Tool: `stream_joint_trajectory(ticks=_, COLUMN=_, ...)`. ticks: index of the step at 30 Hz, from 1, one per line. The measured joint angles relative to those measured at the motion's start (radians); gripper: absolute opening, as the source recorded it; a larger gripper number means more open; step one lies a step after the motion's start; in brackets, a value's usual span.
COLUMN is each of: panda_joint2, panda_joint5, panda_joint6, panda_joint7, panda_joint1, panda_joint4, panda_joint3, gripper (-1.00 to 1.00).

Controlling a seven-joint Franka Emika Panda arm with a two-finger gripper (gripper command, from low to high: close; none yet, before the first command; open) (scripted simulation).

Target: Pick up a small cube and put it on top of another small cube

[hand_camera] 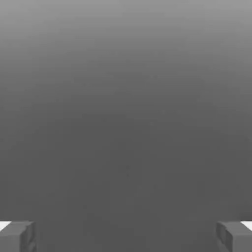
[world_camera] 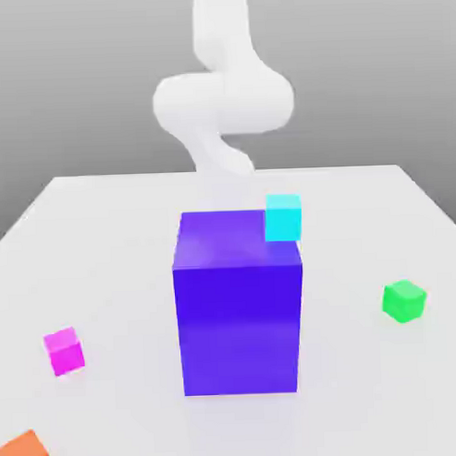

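magenta cube [world_camera: 65, 350] on surface [world_camera: 112, 245], exterior view's left | big blue-purple block [world_camera: 239, 305] between, could block the carry | green cube [world_camera: 404, 300] right, off-centre drop topples | end effector [hand_camera: 126, 236] fingers apart, empty

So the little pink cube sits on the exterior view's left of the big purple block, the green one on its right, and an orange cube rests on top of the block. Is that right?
Not quite: the cube on top of the big purple block is cyan, as the exterior view shows. The orange cube lies on the table at the lower left corner. The pink cube and green cube are as you said.
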Motion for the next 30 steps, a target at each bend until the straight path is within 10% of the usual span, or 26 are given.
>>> stream_joint_trajectory(ticks=17, panda_joint2=0.631, panda_joint5=0.416, panda_joint6=0.235, panda_joint7=-0.122, panda_joint1=-0.001, panda_joint4=-0.214, panda_joint3=-0.337, gripper=0.0)
stream_joint_trajectory(ticks=30, panda_joint2=0.895, panda_joint5=0.266, panda_joint6=0.513, panda_joint7=0.085, panda_joint1=-0.122, panda_joint4=-0.364, panda_joint3=-0.479, gripper=0.0)
